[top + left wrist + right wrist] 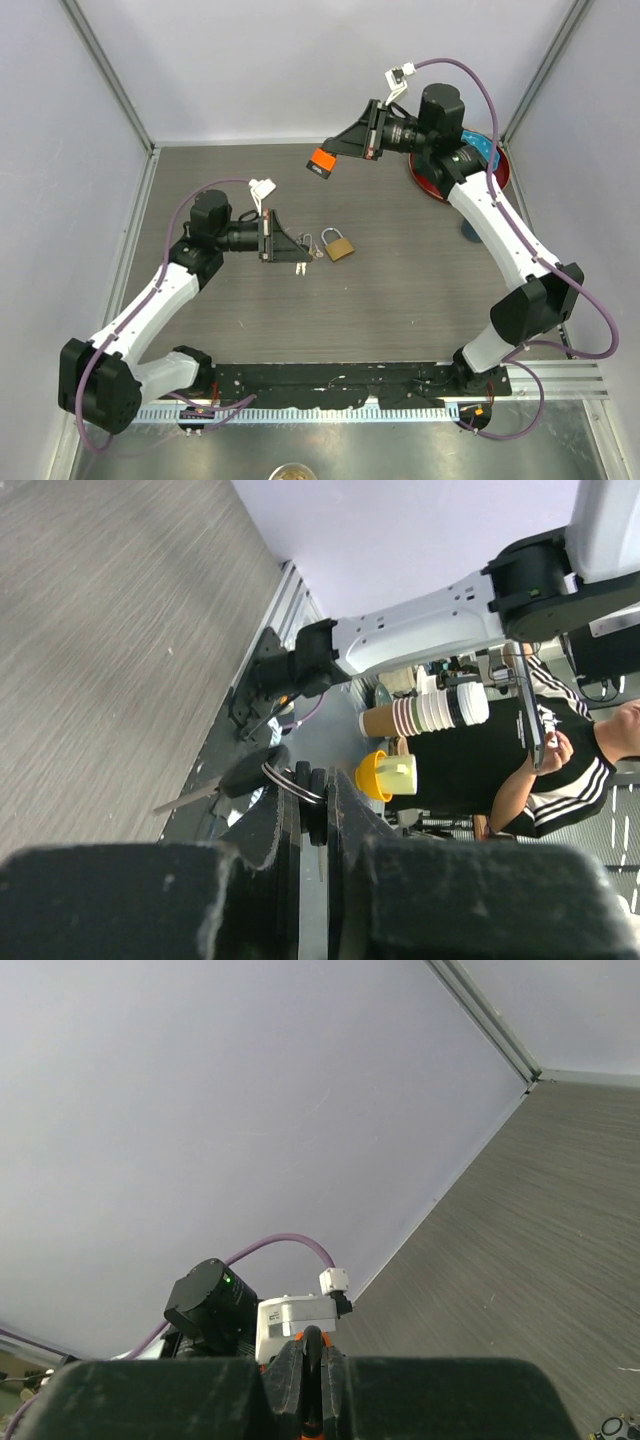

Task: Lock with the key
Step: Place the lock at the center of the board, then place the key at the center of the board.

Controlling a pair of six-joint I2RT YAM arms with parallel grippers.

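Padlock (338, 246): flat on the table (400, 300), near centre, below the tips of the left gripper (298, 252); shackle closed.
Key (215, 788): hanging off a ring (287, 781), black head next to the fingers, blade pointing away and free.
Left gripper: raised well above the table, fingers (285, 820) pressed together on the ring, not on the key itself.
Right gripper (322, 162): raised over the far side, well apart from the padlock; closed on an orange-and-black block.
Step, as judged: approach of key to keyhole; insertion not yet begun.
Risk, loose key: free to pivot on the ring, so likely to swing or fold back on contact instead of entering the keyhole.
Risk, loose padlock: unheld by the right gripper, so liable to slide or spin across the table under any push from the key.
Risk, alignment: keyhole not visible in any view; blade angle and keyhole direction unconfirmed, with jamming or scraping along the body possible.
Risk, turning: torque through a ring grip likely too weak to rotate the key.
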